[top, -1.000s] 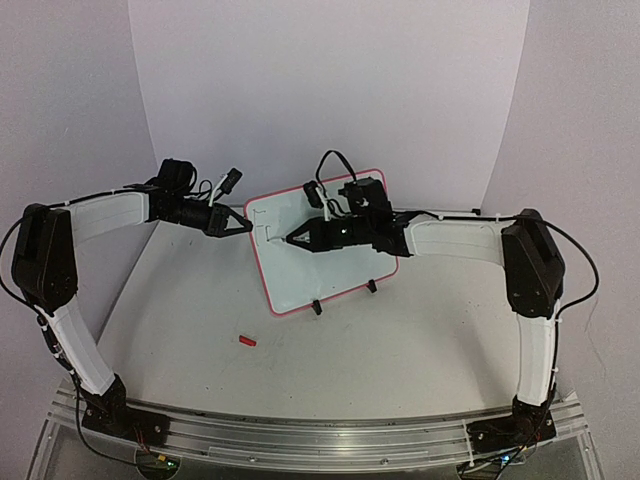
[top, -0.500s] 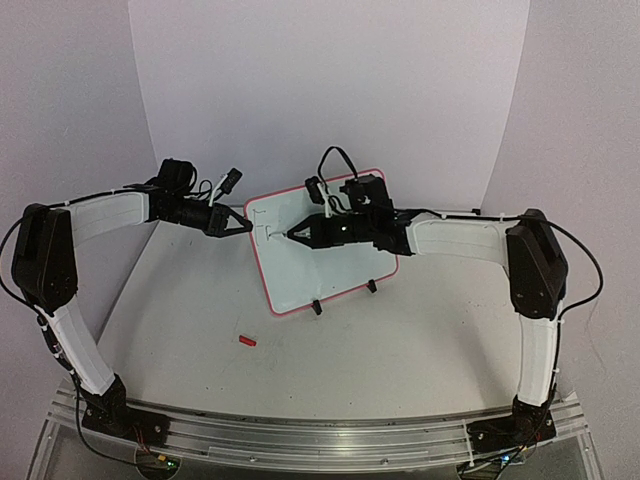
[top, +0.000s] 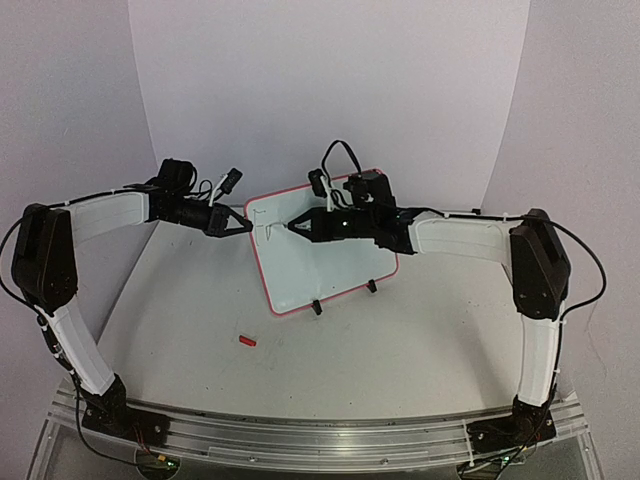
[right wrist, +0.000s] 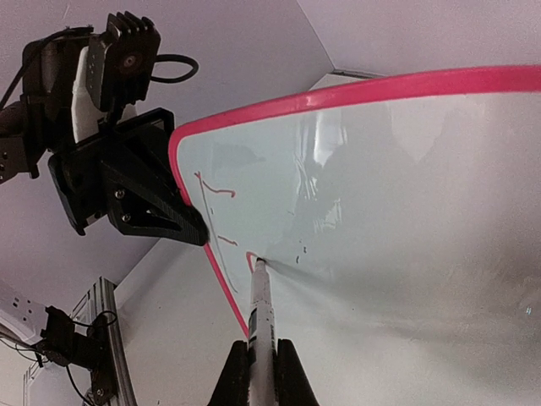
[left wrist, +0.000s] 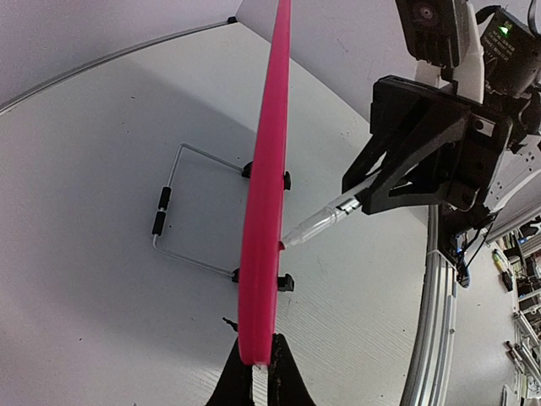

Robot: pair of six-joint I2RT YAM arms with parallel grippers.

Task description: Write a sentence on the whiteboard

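Well, from above, the whiteboard (top: 330, 275) stands tilted on its feet in the middle of the frame. Its upper left corner is pinched by the closed left gripper (top: 244, 224). The right gripper (top: 300, 227), clamped tight on a marker (top: 290, 228), points at the board's upper left area. A small red cap (top: 246, 341) lies alone on the table (top: 400, 350), lower left of the board.

In the left wrist view the board shows edge-on as a pink strip, its rim nipped between the fingers at the bottom of the frame, and the marker tip meets its face from the right.

In the right wrist view the tip rests on the board just beside the left rim, and the sentence (right wrist: 215, 188) is only a few red strokes. I'd say the writing is barely begun. Next it calls for a steady sideways stroke under light pressure, the left arm bracing the board
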